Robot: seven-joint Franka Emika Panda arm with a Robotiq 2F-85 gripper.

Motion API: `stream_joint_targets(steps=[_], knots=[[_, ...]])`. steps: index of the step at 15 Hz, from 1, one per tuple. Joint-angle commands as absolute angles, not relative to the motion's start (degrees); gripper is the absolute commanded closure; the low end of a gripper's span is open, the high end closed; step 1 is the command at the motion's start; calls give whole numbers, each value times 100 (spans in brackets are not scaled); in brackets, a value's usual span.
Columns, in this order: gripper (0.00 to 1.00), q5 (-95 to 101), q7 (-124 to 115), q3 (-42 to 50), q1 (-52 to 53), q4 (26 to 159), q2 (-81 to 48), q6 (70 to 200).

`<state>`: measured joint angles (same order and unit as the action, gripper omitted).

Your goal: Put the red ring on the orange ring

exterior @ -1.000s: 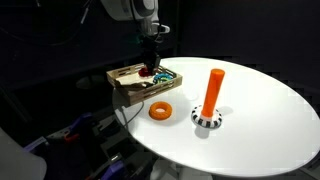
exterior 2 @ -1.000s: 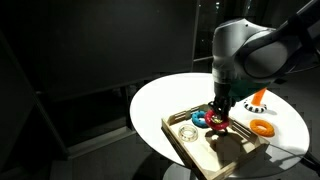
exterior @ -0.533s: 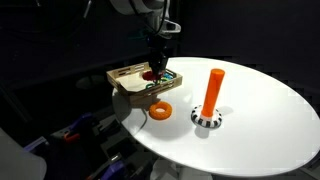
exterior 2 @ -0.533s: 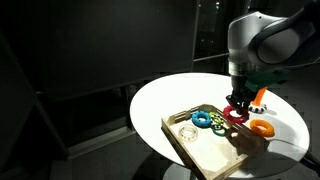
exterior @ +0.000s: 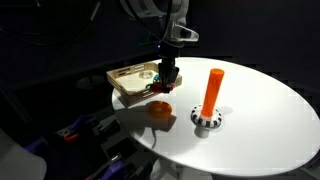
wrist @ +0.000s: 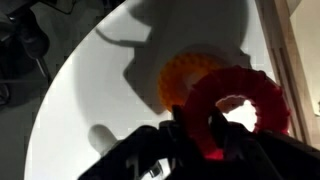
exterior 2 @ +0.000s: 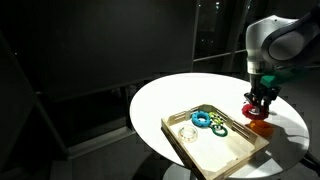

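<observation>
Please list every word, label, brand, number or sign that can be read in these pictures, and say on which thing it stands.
None: no text can be read in any view.
The tray, red ring, orange ring and peg bear no words or numbers.
The peg's base shows only a black-and-white checkered pattern.
The arm shows no legible label.

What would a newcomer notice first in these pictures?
The tool holds the red ring close over the orange ring on the round white table. A tall orange peg stands nearby. A wooden tray beside them holds a blue ring and a green ring.
</observation>
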<state>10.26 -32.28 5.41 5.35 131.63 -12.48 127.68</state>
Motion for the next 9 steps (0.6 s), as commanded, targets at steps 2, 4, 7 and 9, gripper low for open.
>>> stream_joint_targets(steps=[2, 4, 7, 9], knots=[[90, 1034, -3357, 601, 336, 13441, -1124, 12693], [90, 1002, -3329, 616, 282, 13544, -1131, 12712], [90, 989, -3312, 617, 239, 13689, -1143, 12764], [90, 1034, -3321, 616, 244, 13770, -1158, 12859]])
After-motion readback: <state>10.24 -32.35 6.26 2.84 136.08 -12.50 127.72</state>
